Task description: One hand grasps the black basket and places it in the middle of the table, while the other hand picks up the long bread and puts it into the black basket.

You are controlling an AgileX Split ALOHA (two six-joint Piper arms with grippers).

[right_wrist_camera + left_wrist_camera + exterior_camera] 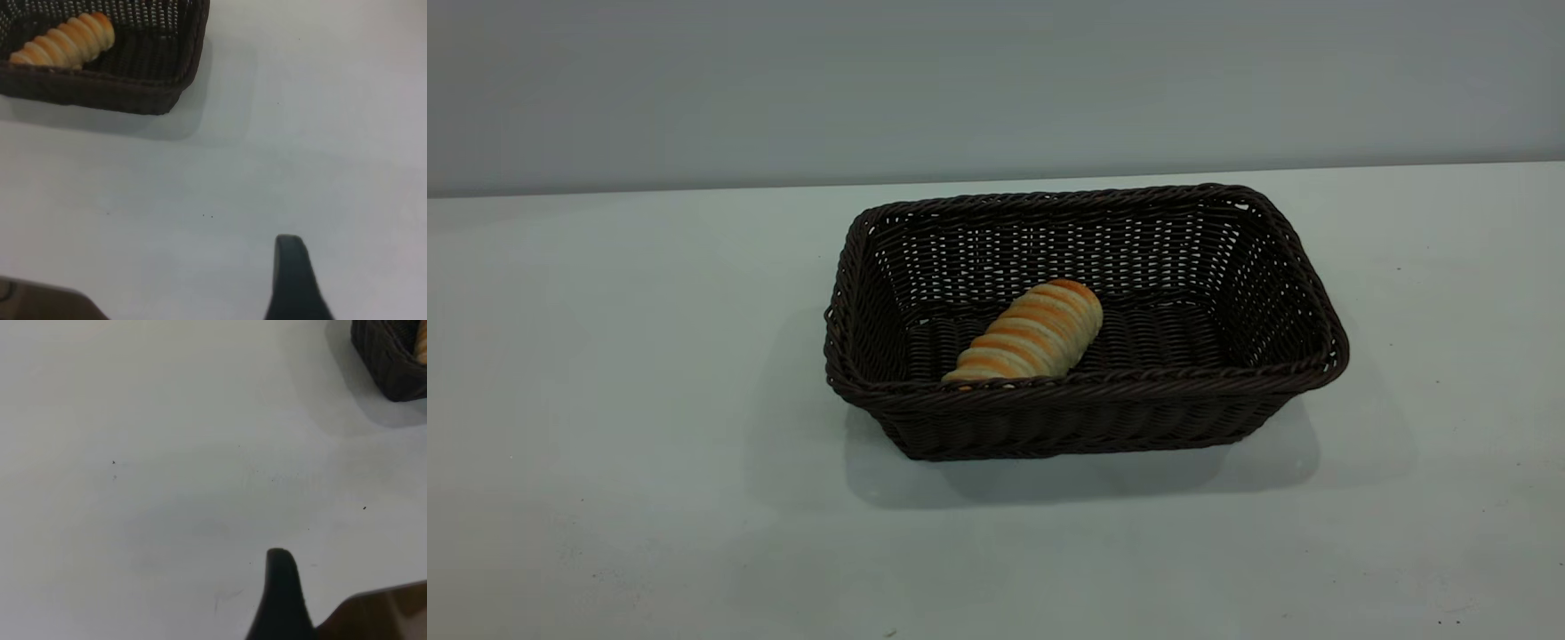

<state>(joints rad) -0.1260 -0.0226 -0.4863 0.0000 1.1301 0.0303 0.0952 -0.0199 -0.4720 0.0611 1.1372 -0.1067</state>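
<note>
The black basket (1085, 387) stands on the white table (605, 400) about mid-table. The long bread (1032, 333) lies inside it on the woven floor, slanted, with one end against the near wall. Neither arm shows in the exterior view. In the left wrist view only a dark part of my left gripper (283, 593) shows over bare table, far from the basket's corner (390, 360). In the right wrist view a dark part of my right gripper (293, 277) shows over bare table, apart from the basket (133, 93) and the bread (67, 40). Neither gripper holds anything that I can see.
A plain grey wall (996, 89) runs behind the table's far edge. Bare tabletop lies on all sides of the basket, with a few tiny dark specks (113, 462).
</note>
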